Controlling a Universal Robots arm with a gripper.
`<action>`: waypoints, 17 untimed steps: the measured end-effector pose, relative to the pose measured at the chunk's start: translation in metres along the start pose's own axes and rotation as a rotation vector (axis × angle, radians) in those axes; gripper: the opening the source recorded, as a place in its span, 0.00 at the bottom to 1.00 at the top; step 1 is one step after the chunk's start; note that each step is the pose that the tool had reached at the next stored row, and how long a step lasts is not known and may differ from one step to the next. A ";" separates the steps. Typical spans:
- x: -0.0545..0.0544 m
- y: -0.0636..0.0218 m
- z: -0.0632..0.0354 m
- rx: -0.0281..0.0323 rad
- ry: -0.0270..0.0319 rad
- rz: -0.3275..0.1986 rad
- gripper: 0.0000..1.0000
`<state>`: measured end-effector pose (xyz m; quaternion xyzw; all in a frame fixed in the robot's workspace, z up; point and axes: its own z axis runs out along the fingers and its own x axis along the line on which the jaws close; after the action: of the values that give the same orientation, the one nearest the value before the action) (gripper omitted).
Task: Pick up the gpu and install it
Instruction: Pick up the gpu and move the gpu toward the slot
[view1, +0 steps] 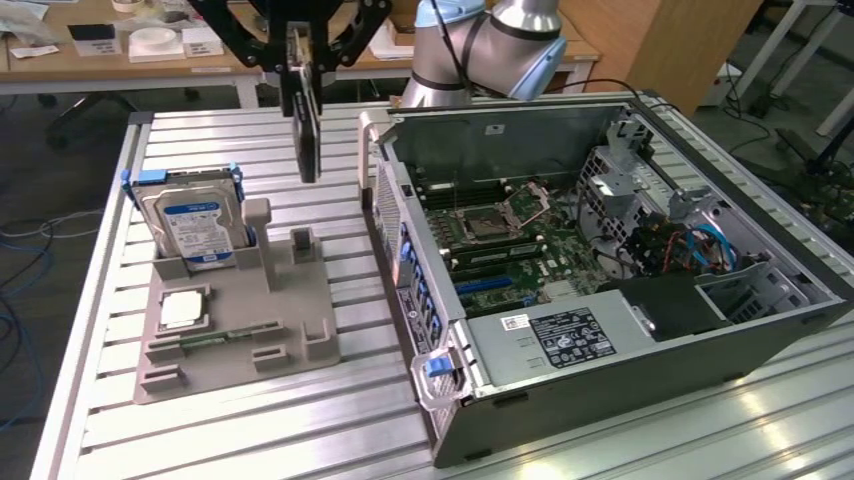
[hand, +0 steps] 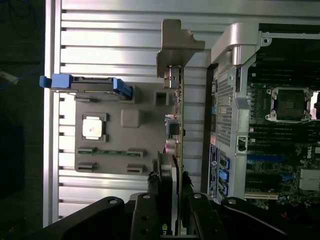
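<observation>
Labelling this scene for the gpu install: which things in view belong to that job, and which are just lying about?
Job: gripper, shut on the lifted gpu; open computer case with its motherboard.
Lying about: hard drive in blue frame, processor chip, memory stick, all on the grey holder.

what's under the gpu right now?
The gpu hangs in the shut jaws above the slatted table and the grey holder's edge, beside the open case. The card's own edge hides the strip directly beneath it.
</observation>
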<state>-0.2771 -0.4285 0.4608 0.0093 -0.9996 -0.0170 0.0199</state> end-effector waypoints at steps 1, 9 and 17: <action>-0.001 0.0000 0.0000 0.0000 -0.0001 0.000 0.27; -0.009 -0.0001 -0.0003 0.0001 0.0000 0.000 0.27; -0.019 -0.0003 -0.0007 0.0001 0.0000 0.000 0.27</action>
<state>-0.2583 -0.4285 0.4607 0.0093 -0.9996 -0.0170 0.0199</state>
